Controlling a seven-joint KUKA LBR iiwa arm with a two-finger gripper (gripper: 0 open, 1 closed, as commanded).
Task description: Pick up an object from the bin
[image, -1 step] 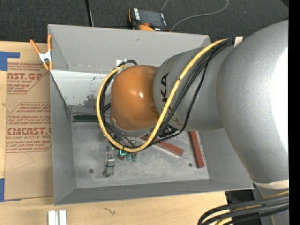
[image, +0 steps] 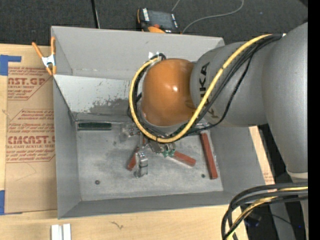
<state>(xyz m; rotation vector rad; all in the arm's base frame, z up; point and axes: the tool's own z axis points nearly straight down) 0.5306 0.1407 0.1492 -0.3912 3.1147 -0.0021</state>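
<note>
My gripper (image: 142, 165) reaches down below the arm's orange cover to the middle of the bin floor. A small red-brown piece (image: 132, 162) lies right against its left side; whether it is gripped I cannot tell. Just to the right lies a short red tool with a green end (image: 181, 158). A long red stick (image: 209, 155) lies farther right, near the bin's right wall.
A dark green flat bar (image: 94, 125) lies at the back left of the floor, against the sloping wall. Small metal bits (image: 126, 131) sit under the edge of the orange cover. The arm's bulk covers the bin's back right.
</note>
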